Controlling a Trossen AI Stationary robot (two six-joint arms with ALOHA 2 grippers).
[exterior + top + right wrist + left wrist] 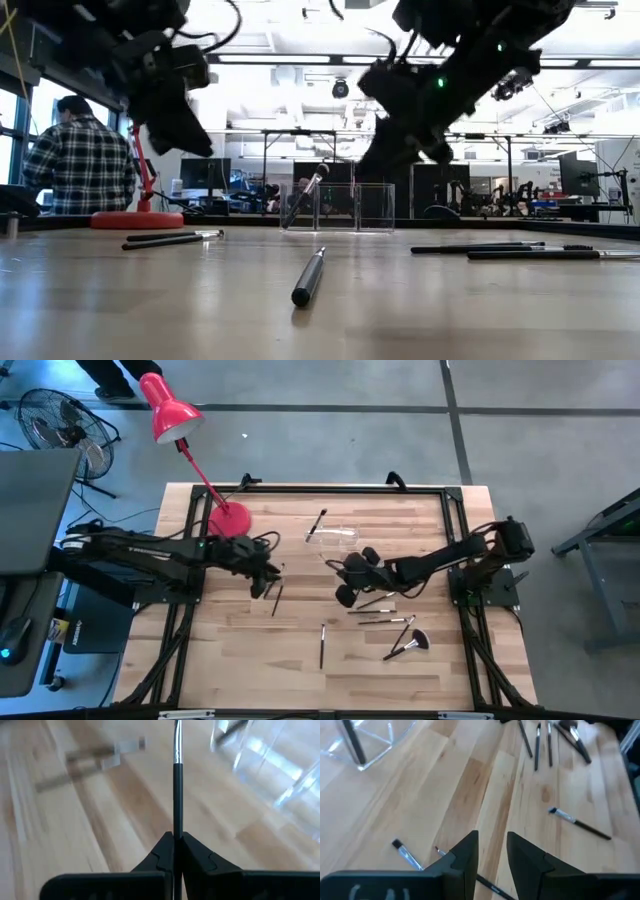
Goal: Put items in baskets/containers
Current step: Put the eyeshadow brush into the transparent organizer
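A red lamp (172, 410) is standing with its round base (229, 520) on the wooden counter (250, 660), a fan (55, 420) is sitting on the floor nearby, and a person in a checked shirt (78, 160) is standing far behind.

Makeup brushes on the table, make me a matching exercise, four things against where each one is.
Things:
1. fan brush
2. leaning brush
3. right pincer
4. left pincer

Places or states:
A. standing in the clear holder
B. open above two brushes
C. lying near the table's front right
D. shut on a thin brush

Pairs: 1-C, 2-A, 3-D, 4-B
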